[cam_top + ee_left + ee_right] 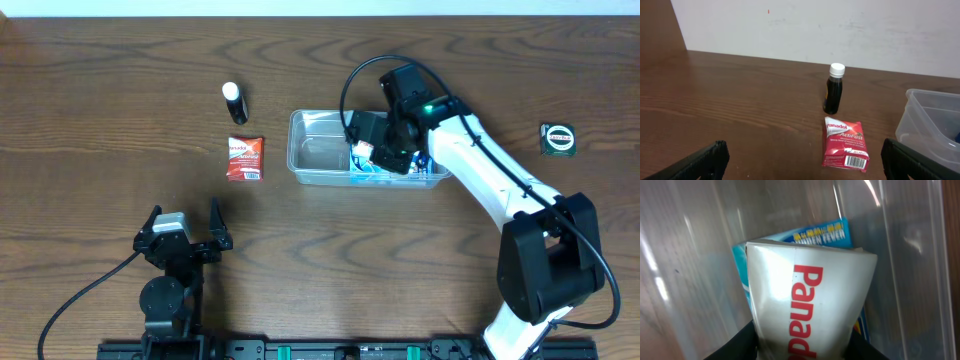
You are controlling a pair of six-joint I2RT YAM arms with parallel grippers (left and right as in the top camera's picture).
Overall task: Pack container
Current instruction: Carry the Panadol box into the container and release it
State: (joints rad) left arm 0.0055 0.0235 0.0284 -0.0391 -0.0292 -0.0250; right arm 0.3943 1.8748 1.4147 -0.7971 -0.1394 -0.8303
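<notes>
The clear plastic container sits mid-table; its corner also shows in the left wrist view. My right gripper is inside its right half, shut on a white Panadol box with red lettering, held just above a blue box lying in the tub. The blue box also shows in the overhead view. A red Panadol ActiFast box lies flat left of the container, seen too in the left wrist view. My left gripper is open and empty near the table's front, well short of the red box.
A small dark bottle with a white cap stands behind the red box, also in the left wrist view. A green tape measure lies at the far right.
</notes>
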